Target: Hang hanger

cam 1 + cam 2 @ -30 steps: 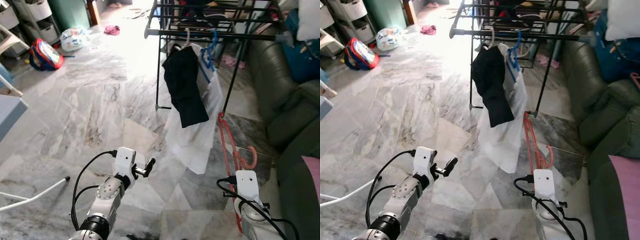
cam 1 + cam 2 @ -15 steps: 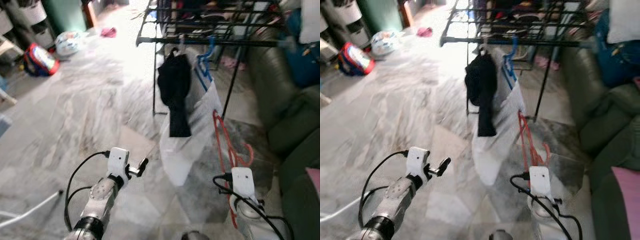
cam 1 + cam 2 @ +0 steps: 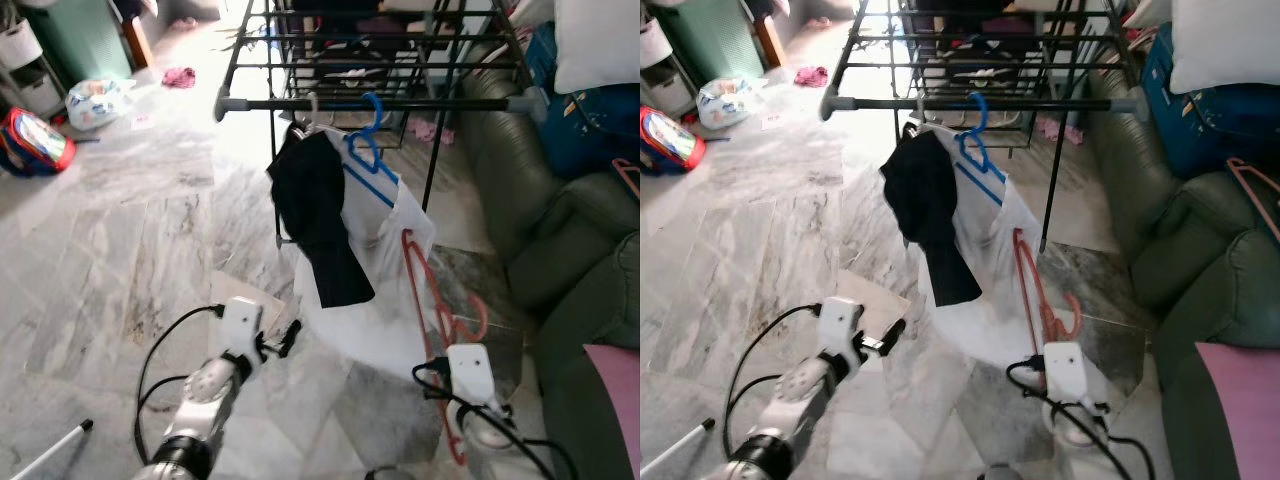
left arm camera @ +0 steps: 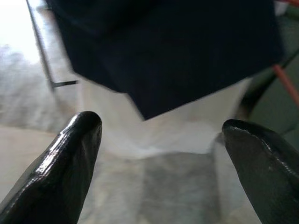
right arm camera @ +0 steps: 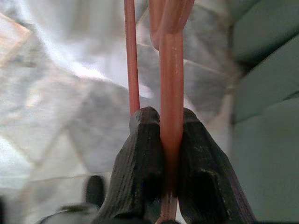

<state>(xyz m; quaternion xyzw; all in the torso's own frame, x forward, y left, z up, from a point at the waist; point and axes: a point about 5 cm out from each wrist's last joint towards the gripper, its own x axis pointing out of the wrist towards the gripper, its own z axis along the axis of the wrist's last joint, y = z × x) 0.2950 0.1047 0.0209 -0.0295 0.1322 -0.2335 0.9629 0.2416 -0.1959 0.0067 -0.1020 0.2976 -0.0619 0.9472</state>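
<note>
A salmon-red hanger (image 3: 428,282) stands upright in front of me on the right, its hook (image 3: 476,318) curling towards the sofa. My right gripper (image 5: 166,115) is shut on its stem, low by the floor. Ahead stands a black drying rack with a front rail (image 3: 380,103). From that rail hang a black garment (image 3: 320,220), a white garment (image 3: 405,235) and a blue hanger (image 3: 365,140). My left gripper (image 3: 290,335) is open and holds nothing; it points at the lower edge of the black garment (image 4: 177,51).
A dark green sofa (image 3: 560,220) runs along the right, with a blue bag (image 3: 600,110), a white pillow (image 3: 598,40) and a pink hanger (image 3: 628,180) on it. A red backpack (image 3: 35,150) and a plastic bag (image 3: 95,100) lie far left on the marble floor.
The camera has moved closer to the rack and tilted up, so rail and garments sit more central. Both arms have moved along at the same height; the right gripper still holds the hanger.
</note>
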